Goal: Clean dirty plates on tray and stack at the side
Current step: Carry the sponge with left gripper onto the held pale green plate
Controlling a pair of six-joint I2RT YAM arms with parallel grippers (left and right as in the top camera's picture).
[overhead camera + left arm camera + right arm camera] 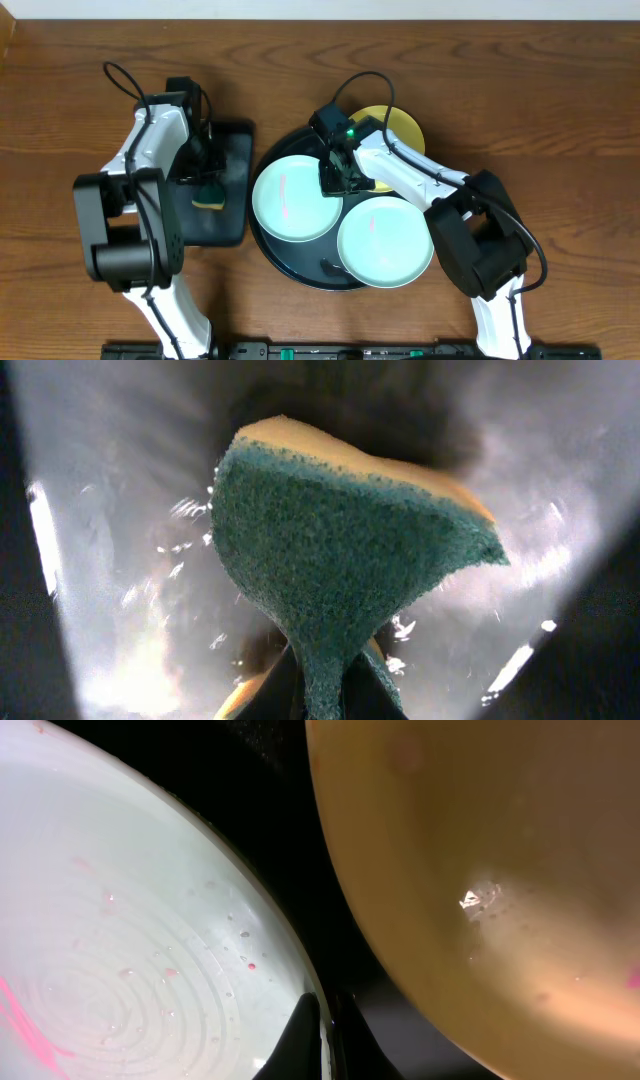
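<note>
On the large round black tray (272,255) lie two mint-blue plates, one at the left (285,200) with a pink smear and one at the front right (385,243). A yellow plate (405,128) lies at the tray's back right edge. My right gripper (337,180) is shut on the right rim of the left mint plate (120,960); the yellow plate (490,870) shows beside it. My left gripper (208,172) is shut on a green and yellow sponge (340,550) above the small rectangular black tray (228,200).
The rectangular black tray (110,560) is wet and shiny under the sponge. Bare wooden table (560,110) lies to the right of the round tray and along the back.
</note>
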